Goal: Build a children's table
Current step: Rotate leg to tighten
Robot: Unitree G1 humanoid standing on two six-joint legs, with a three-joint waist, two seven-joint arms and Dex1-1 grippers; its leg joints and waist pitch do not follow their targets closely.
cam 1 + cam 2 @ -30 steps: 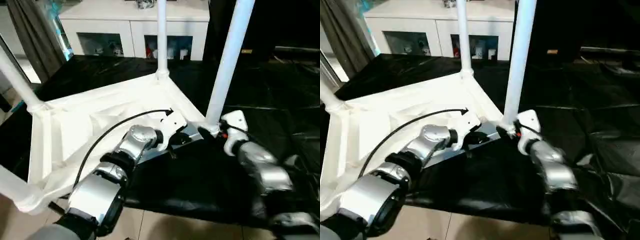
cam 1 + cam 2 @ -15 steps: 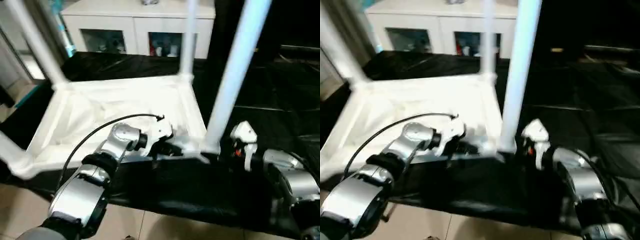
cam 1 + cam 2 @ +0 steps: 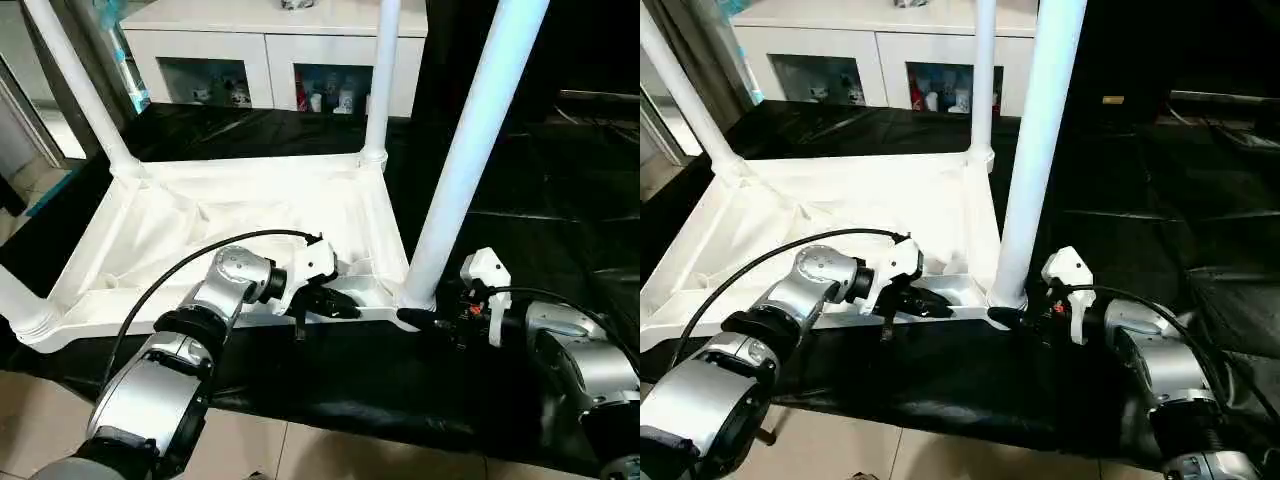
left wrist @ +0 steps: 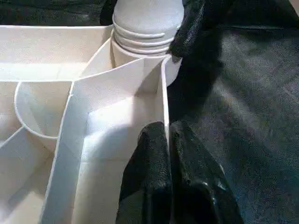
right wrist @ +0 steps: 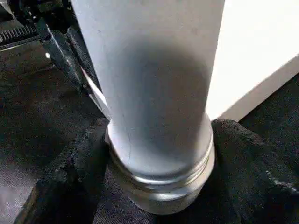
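The table [image 3: 250, 225] lies upside down on the black counter [image 3: 560, 200]. The left gripper [image 4: 167, 140] pinches its rim tight. The right gripper [image 5: 159, 154] is wide around a leg [image 3: 470, 150].

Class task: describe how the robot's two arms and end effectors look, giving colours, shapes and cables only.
Both forearms are rounded silver shells with black joint rings. Each wrist carries a white angular housing. The left end effector and right end effector have two black fingers each. A thin black cable arcs over the left arm; another runs along the right.

Children's table [image 3: 250, 215] swung from skewed to square on, near edge facing the robot.
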